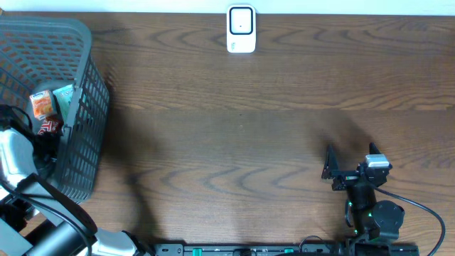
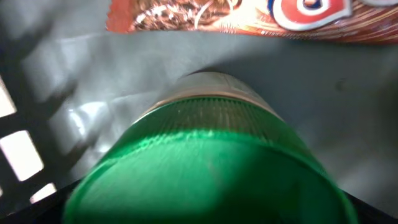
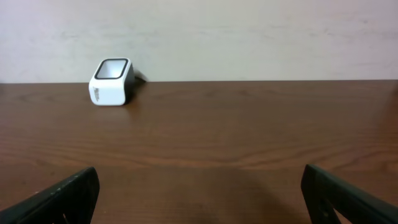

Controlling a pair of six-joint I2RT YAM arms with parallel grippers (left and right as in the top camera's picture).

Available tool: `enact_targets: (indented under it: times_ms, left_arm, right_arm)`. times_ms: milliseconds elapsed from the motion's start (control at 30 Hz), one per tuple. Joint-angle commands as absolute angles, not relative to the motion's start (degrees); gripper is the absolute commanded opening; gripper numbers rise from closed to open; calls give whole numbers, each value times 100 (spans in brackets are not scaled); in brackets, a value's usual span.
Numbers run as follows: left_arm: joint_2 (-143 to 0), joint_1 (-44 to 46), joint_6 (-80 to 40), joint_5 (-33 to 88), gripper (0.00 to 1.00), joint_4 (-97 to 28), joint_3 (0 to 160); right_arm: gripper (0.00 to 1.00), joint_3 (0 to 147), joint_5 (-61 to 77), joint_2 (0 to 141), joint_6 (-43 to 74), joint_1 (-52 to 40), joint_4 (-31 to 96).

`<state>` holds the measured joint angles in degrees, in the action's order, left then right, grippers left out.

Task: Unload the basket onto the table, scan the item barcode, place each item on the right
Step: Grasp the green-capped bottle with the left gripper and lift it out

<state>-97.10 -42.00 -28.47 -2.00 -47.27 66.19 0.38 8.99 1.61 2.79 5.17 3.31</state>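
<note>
**Task status.** No item has reached the barcode scanner (image 1: 241, 30). The scanner stands alone at the top centre of the overhead frame, on the far edge of the tabletop (image 1: 234, 135), with nothing in front of its window. The work appears to be at the pick stage. Lifting an item out, carrying it to the scanner and presenting its barcode all remain to be done.

**Left side.** The left arm (image 1: 15, 153) reaches into the basket (image 1: 87, 135) at the upper left of the overhead frame. Its end effector is partly visible in the overhead view. Its jaws stand spread wide, and the pictures do not show whether they bear on anything.

**Right side.** The right end effector (image 3: 200, 202) sits at the lower right of the overhead frame, spread wide and empty. It faces the scanner, well apart from it.

**Container contents.**
- In the overhead view the basket holds an orange packet (image 1: 43, 104), a teal packet (image 1: 65, 99) beside it, and a red item (image 1: 48, 126) just below.
- In the left wrist view a green-capped container (image 2: 211, 162) fills the lower frame on the grey basket floor, with a red-brown wrapper (image 2: 249, 15) along the top edge.
- The green-capped container is the likely item to be scanned. No barcode is visible on it.
</note>
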Motion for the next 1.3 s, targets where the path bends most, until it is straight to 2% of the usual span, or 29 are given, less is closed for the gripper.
enact_targets:
  times_ms: [0, 200, 300, 367, 467, 533, 767, 900, 1033, 1267]
  left_arm:
    - [-9902, -4222, -2794, -193, 98, -4617, 6558]
    - [-9959, -4222, -2792, -270, 98, -4423, 6558]
    - [-9959, -4222, -2792, -674, 86, -4423, 6558]
    - [-9959, -4222, -2740, -893, 82, -4449, 6558]
    - [-9955, -4219, -2751, -821, 69, -4469, 6560]
    - [-9953, -4219, -2751, -819, 64, -4506, 6598]
    - [-9756, -4204, -2753, -746, 62, -5205, 7310]
    - [-9301, -4204, -2751, -279, 62, -5684, 8095]
    - [-8562, -4202, -2753, 792, 62, -6066, 9105]
    - [-7382, -3789, -3017, 2375, 63, -5841, 9723]
  right_arm:
    - [99, 32, 891, 152, 311, 482, 351]
    - [99, 32, 891, 152, 311, 482, 351]
    - [99, 32, 888, 152, 311, 482, 351]
    - [99, 32, 891, 152, 311, 482, 351]
    - [99, 32, 891, 152, 311, 482, 351]
    - [99, 32, 891, 152, 311, 482, 351]
    - [99, 32, 891, 152, 311, 482, 351]
    - [99, 32, 891, 152, 311, 482, 351]
    - [99, 32, 891, 152, 311, 482, 351]
    - [99, 32, 891, 152, 311, 482, 351]
